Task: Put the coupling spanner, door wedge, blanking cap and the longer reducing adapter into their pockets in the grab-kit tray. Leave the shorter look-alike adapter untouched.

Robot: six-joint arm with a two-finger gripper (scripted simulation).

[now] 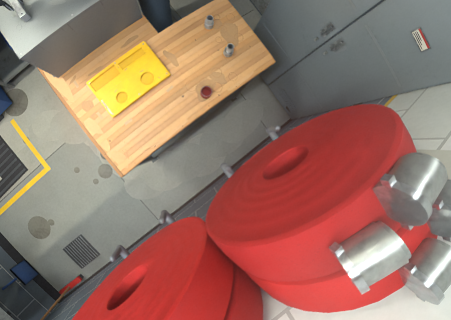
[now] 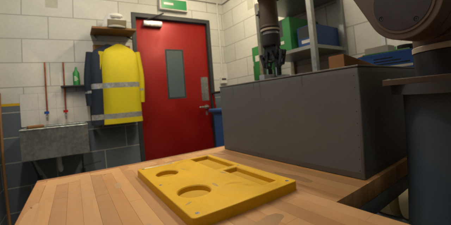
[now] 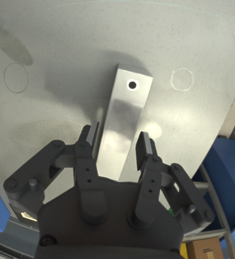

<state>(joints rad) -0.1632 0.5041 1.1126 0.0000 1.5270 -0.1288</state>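
Observation:
On top of the grey cabinet [image 2: 318, 119] at the back of the bench lies a tapered steel bar with a hole near its far end, the door wedge [image 3: 124, 120]. My gripper [image 3: 119, 141] is down over its near half, open and holding nothing, with the bar running between the fingers. On the wooden bench the yellow grab-kit tray [image 1: 128, 77] shows two rectangular and two round pockets, all vacant. Two grey adapters [image 1: 209, 21] [image 1: 228, 49] stand upright near the bench's far edge, and the red blanking cap [image 1: 206, 91] sits by its right edge. I see no coupling spanner.
Behind the cabinet a metal shelf [image 2: 310, 28] carries green and blue boxes. Blue bins [image 3: 228, 170] sit below the cabinet's edge. Large red hose rolls [image 1: 309, 200] with metal couplings fill the floor beside the bench.

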